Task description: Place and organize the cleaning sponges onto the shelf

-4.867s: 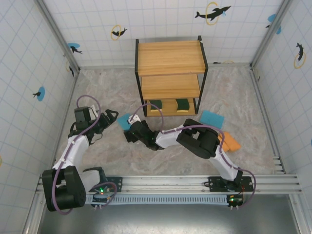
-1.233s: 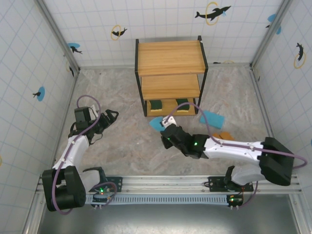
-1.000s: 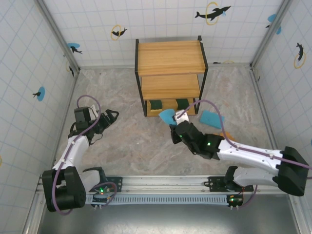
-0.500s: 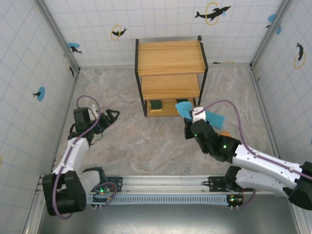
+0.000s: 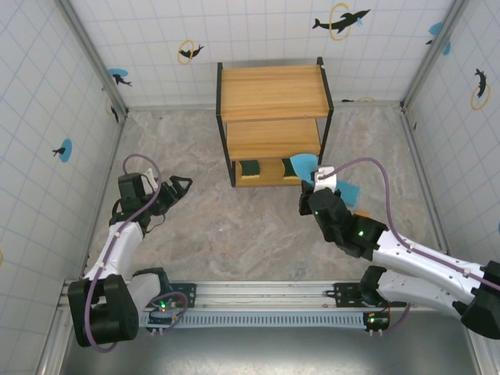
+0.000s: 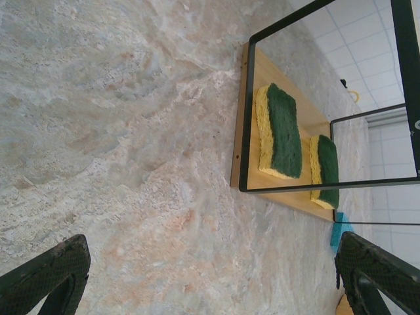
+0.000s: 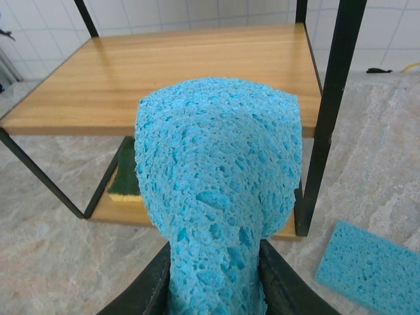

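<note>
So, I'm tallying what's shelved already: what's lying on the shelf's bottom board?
Two green, yellow-backed sponges lie side by side on the bottom board. From above, the middle board covers its rear, so anything there is hidden.

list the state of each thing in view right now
left gripper, open, empty
right gripper, shut on the held blue sponge
held blue sponge, pinched and bent, raised before the shelf
other blue sponge, flat on the table
green sponges, flat on the shelf's bottom board
shelf, upright, top and middle boards bare
</note>
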`<state>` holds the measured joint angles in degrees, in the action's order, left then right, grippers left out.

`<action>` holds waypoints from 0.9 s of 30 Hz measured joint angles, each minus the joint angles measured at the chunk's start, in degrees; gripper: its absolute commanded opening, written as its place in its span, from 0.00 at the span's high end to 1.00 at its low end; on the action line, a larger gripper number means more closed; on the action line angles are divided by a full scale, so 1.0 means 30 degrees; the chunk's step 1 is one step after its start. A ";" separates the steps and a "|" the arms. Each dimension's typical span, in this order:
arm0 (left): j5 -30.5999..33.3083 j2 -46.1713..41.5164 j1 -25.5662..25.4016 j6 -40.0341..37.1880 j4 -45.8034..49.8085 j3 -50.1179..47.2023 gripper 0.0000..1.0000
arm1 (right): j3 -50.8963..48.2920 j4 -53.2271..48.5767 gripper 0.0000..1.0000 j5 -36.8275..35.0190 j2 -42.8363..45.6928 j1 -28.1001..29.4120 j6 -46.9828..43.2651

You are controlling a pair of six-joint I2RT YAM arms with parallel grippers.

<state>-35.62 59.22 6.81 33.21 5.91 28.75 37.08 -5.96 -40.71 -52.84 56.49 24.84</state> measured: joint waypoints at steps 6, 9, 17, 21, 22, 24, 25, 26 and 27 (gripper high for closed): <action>-0.0007 -0.0029 0.0000 0.0000 0.0000 0.0000 0.02 | 0.0102 0.0991 0.68 -0.0080 -0.0393 -0.0379 0.0007; -0.0015 -0.0124 0.0000 0.0000 0.0000 -0.0007 0.03 | 0.0386 0.1435 0.68 0.0029 -0.1049 -0.0678 0.0022; -0.0087 -0.0138 0.0000 0.0000 -0.0015 -0.0007 0.03 | 0.1224 0.2543 0.68 0.0736 -0.2441 -0.1486 0.0066; -0.0124 -0.0138 0.0000 0.0000 -0.0015 -0.0015 0.02 | 0.1705 0.2922 0.68 0.1180 -0.3191 -0.1829 0.0066; -0.0146 -0.0138 0.0000 0.0000 -0.0015 -0.0015 0.02 | 0.1851 0.2994 0.68 0.1253 -0.3373 -0.1894 0.0066; -0.0146 -0.0138 0.0000 0.0000 -0.0015 -0.0015 0.02 | 0.2149 0.3169 0.68 0.1508 -0.3738 -0.2076 0.0058; -0.0153 -0.0138 0.0000 0.0000 -0.0015 -0.0015 0.02 | 0.2266 0.3359 0.68 0.1603 -0.3934 -0.2178 0.0058; -0.0160 -0.0138 0.0000 0.0000 -0.0015 -0.0015 0.02 | 0.2317 0.3519 0.68 0.1690 -0.4065 -0.2266 0.0058; -0.0197 -0.0138 0.0000 0.0000 -0.0015 -0.0015 0.03 | 0.2353 0.3643 0.68 0.1778 -0.4182 -0.2353 0.0073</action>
<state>-36.21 58.81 6.81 33.21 5.87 28.71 44.14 4.97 -35.38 -65.39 49.43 25.06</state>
